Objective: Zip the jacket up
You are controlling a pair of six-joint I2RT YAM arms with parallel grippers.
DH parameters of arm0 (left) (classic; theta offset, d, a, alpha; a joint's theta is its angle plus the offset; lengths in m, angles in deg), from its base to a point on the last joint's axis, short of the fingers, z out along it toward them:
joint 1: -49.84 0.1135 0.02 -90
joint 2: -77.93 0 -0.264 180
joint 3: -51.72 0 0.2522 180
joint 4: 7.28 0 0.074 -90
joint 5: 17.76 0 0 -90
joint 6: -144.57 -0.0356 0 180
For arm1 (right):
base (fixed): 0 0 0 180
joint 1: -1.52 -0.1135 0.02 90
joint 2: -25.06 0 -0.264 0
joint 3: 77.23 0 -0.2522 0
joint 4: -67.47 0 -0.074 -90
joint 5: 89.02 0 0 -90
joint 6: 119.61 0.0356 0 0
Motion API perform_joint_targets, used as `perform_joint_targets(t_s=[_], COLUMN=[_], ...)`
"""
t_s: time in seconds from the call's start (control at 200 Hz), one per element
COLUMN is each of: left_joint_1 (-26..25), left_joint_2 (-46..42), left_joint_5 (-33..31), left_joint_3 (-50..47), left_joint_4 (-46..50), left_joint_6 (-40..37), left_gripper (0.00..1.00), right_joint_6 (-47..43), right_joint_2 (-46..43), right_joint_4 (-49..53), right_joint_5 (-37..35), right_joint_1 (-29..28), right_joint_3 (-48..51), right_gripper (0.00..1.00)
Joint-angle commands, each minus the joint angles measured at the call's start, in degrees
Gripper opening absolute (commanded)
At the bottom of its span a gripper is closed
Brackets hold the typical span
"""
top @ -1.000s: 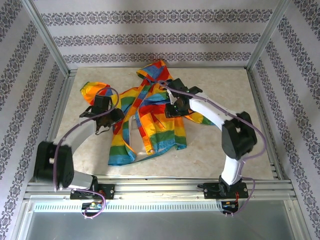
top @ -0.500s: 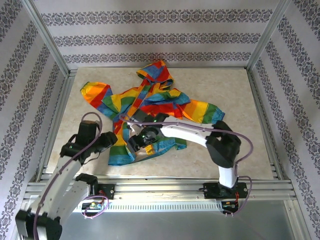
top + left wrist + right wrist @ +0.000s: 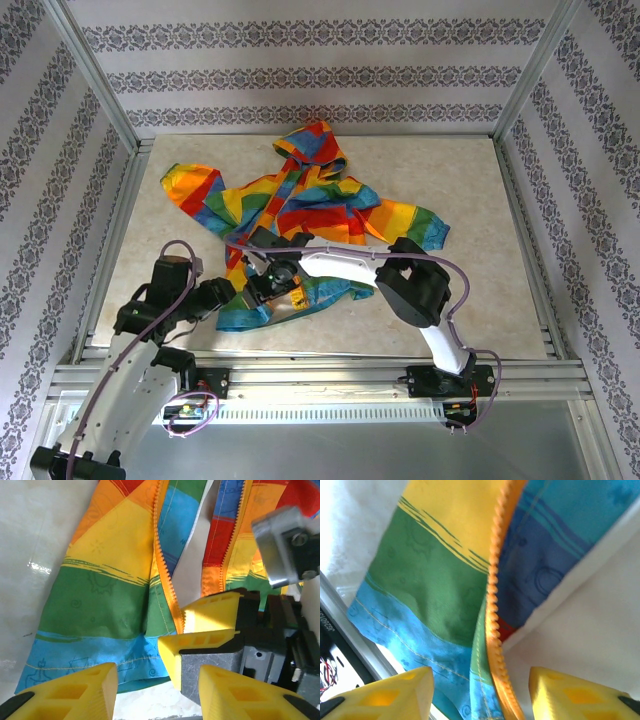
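The rainbow-striped jacket (image 3: 300, 200) lies open on the table, hood at the far side, hem toward me. Its left front panel (image 3: 105, 590) ends in a blue hem, with the orange zipper (image 3: 162, 575) along its edge and pale lining beside it. My left gripper (image 3: 232, 296) hovers at the hem's lower left corner. It stands open (image 3: 157, 695) with nothing between its fingers. My right gripper (image 3: 262, 290) sits just right of it over the lower hem, and its yellow fingers (image 3: 210, 625) are close ahead. It is open (image 3: 480, 700), the orange zipper (image 3: 492, 615) running between its fingers.
The pale marble table (image 3: 480, 200) is fenced by aluminium posts and patterned walls. A metal rail (image 3: 320, 375) runs along the near edge, close below the hem. The two grippers are almost touching. The sleeves (image 3: 190, 185) (image 3: 410, 220) spread to both sides.
Both arms have come down from the jacket's upper part to its lower hem. The left swung in from the left sleeve, the right from the chest. They now face each other there.
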Motion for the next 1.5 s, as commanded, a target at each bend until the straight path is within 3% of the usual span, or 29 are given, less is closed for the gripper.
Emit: perform_joint_targets(t_s=[0.0, 0.12, 0.215, 0.555, 0.864, 1.499], left_joint_1=[-0.59, -0.59, -0.59, -2.2, -9.13, -10.05], left_joint_2=[0.32, 0.42, 0.72, 1.37, 3.23, 2.88], left_joint_5=[1.68, 2.23, 4.93, 15.59, 13.12, 6.68], left_joint_3=[-1.11, -1.55, -1.52, -4.74, -9.02, -17.98], left_joint_4=[-1.89, -2.86, -3.7, -16.7, -33.05, -47.55], left_joint_6=[-0.68, -0.66, -1.35, 0.08, 6.73, 12.21], left_gripper=[0.46, 0.45, 0.43, 0.35, 0.35, 0.37], right_joint_6=[-0.26, 0.55, 2.07, 16.51, 24.02, 32.33], right_joint_2=[2.11, 0.47, -3.05, -15.53, -18.6, -16.56], right_joint_4=[-0.68, -1.43, -4.07, -25.79, -36.85, -46.78], right_joint_5=[0.67, 0.43, -0.18, 0.02, 2.02, 7.09], right_joint_1=[-0.23, -0.15, 0.27, 4.82, 8.85, 8.56], right_joint_3=[-2.35, -0.26, 3.37, 20.03, 26.81, 30.04], right_gripper=[0.37, 0.13, 0.0, 0.0, 0.0, 0.0])
